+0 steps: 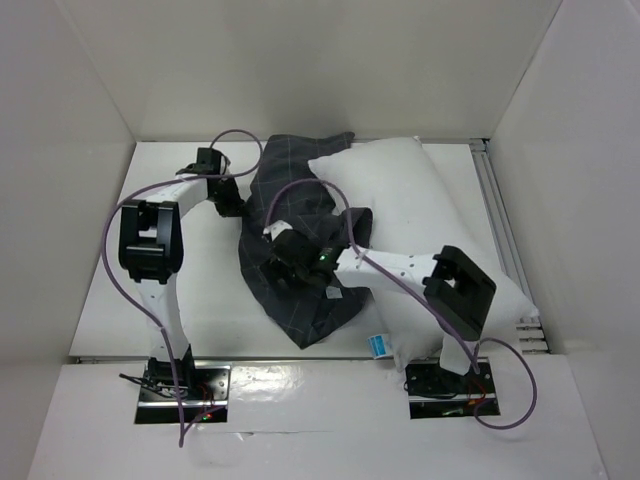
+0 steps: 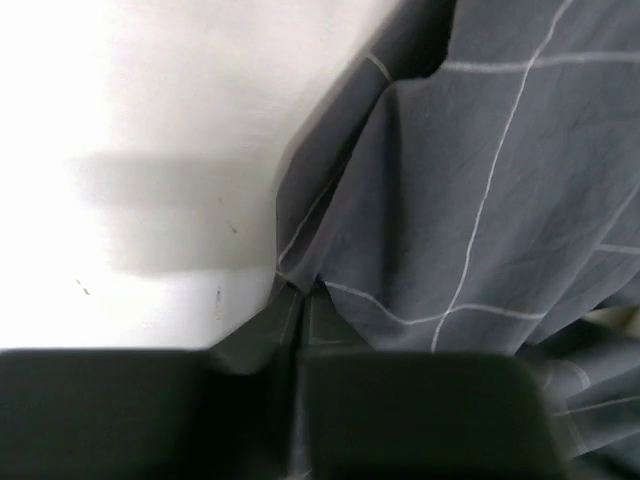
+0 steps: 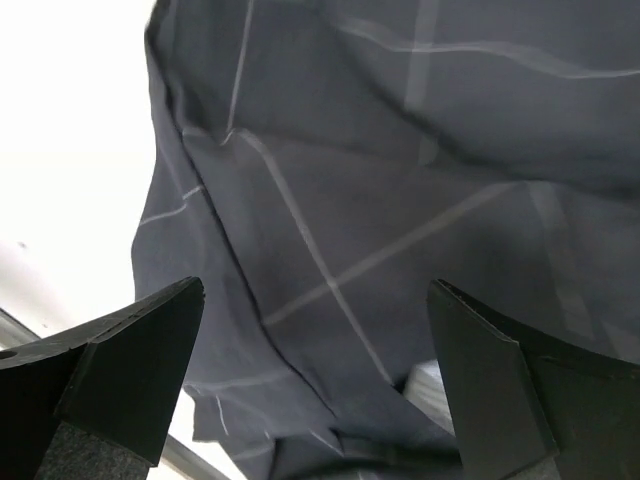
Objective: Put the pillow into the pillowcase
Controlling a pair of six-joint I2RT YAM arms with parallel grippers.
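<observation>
Down by the arm bases, the pillow (image 1: 430, 200) pushes a corner toward the bottom centre of the overhead frame. It fills the right half, and its long axis slants from lower right to upper centre. I'd judge it light, plump and squashy, best pinched at a corner or short end.

Against its left flank lies the pillowcase (image 1: 318, 310), rumpled in mid frame. It runs lengthwise from bottom centre up to the top and overlaps the pillow's edge. It is limp, thin cloth that will slide and bunch, so the hem is the place to grab.

Over its middle hangs the right gripper (image 1: 285, 268) (image 3: 315, 290), jaws spread wide and grasping nothing.

Farther up, at the cloth's left edge, the left gripper (image 1: 232, 205) looks clenched on a fold of pillowcase, though its close view is blurred.
</observation>
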